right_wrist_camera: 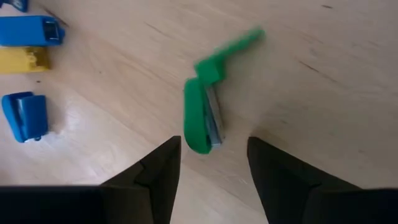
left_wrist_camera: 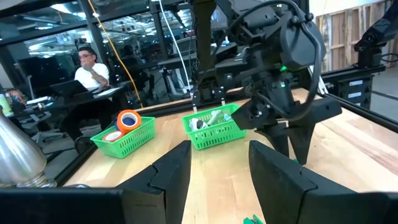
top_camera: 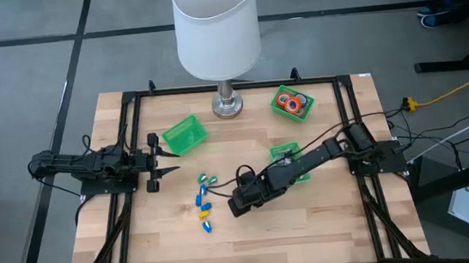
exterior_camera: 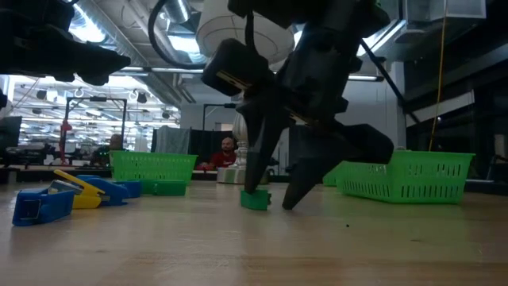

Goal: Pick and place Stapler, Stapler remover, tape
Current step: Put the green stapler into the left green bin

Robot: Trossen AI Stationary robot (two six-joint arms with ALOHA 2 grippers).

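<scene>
we see the right hand (right_wrist_camera: pixel 212 163) low over the middle of the wooden tabletop (top_camera: pixel 312 219), its two dark fingers spread apart and gripping nothing. just ahead of the fingertips a small green stapler (right_wrist_camera: pixel 204 109) lies flat on the wood, its arm swung open, not touching either finger; in the low view the same green piece (exterior_camera: pixel 255 199) sits on the tabletop between the lowered fingers. a little cluster of blue and yellow staplers (top_camera: pixel 204 205) lies just beside it, toward the left arm. the tape rolls (top_camera: pixel 291 103), red and orange, sit in a green basket (top_camera: pixel 280 92) near the far right corner, well apart from the right hand. another green basket (top_camera: pixel 285 152) holding small pale pieces stands under the right arm, and a third green basket (top_camera: pixel 185 134) lies tilted near the lamp base (top_camera: pixel 228 104). the left hand (top_camera: pixel 168 161) waits at the left side of the tabletop, fingers parted and holding nothing. a person (left_wrist_camera: pixel 88 67) sits at a desk beyond the tabletop.
</scene>
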